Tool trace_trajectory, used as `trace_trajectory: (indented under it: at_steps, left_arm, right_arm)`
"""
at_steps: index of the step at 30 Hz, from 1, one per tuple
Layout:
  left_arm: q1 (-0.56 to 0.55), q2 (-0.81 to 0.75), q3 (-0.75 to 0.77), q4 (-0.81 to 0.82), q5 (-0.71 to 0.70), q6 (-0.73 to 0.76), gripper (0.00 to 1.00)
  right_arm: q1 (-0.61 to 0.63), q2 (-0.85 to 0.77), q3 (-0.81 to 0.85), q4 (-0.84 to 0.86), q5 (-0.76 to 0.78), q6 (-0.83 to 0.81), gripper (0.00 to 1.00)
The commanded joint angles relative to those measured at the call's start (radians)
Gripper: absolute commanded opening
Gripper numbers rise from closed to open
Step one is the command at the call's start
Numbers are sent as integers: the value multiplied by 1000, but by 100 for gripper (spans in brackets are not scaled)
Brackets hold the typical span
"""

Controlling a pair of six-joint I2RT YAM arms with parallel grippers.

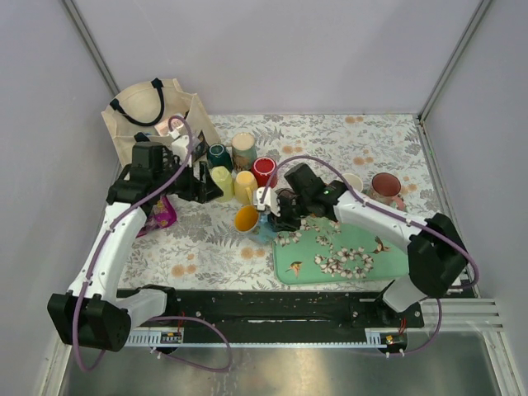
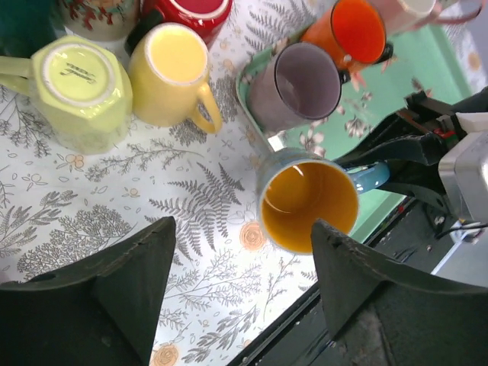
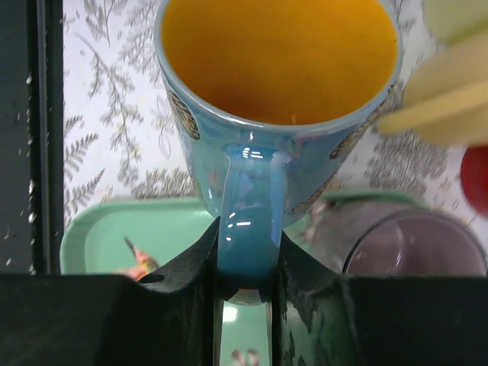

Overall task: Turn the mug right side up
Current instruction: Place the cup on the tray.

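The blue mug with an orange inside point(image 1: 247, 218) has its mouth facing up, at the left edge of the green tray point(image 1: 355, 235). My right gripper point(image 1: 269, 209) is shut on the mug's blue handle point(image 3: 245, 229), one finger on each side. The mug fills the right wrist view point(image 3: 278, 69) and also shows in the left wrist view point(image 2: 309, 204). I cannot tell whether its base touches the table. My left gripper point(image 2: 244, 229) is open and empty, hovering over the patterned cloth just left of the mug; it also shows in the top view point(image 1: 200, 179).
A cluster of mugs stands behind: an upside-down lime mug point(image 2: 80, 80), a yellow mug point(image 2: 171, 69), a red mug point(image 1: 264, 169) and a teal mug point(image 1: 219, 154). A purple mug point(image 2: 297, 84) and an orange mug point(image 2: 354, 34) are on the tray. A tote bag point(image 1: 153, 111) is at back left.
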Motion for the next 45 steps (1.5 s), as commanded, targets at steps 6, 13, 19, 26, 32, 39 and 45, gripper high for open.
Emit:
trace_trajectory:
  at_steps: [6,13,19,26,32,39,45]
  left_arm:
    - [99,-11,34,103,107,-59,76]
    - [106,-13,20,103,126,-59,75]
    - [104,41,78,60,95,-41,73]
    - [104,53,214,65,-95,-125,99]
    - [124,118,492,-71,-72,-303,99]
    - [158,-81,430,504,-202,-483,99]
    - [158,-185,316,1039,-465,-489,99]
  right_arm:
    - [-144,-273,-125,-84,-164,-98,0]
    - [-267,-358,-229,-159,-154,-134,0]
    - [-313,-427,-321,-199,-138,-163,0]
    - [-345,-482,-406,-233,-102,-200,0]
    - [-407,-473,-412,-337,-42,-278,4]
    - [-447,-451,-373,-498,32,-325,26]
    - [-456,-413,-346,-584,95,-358,44]
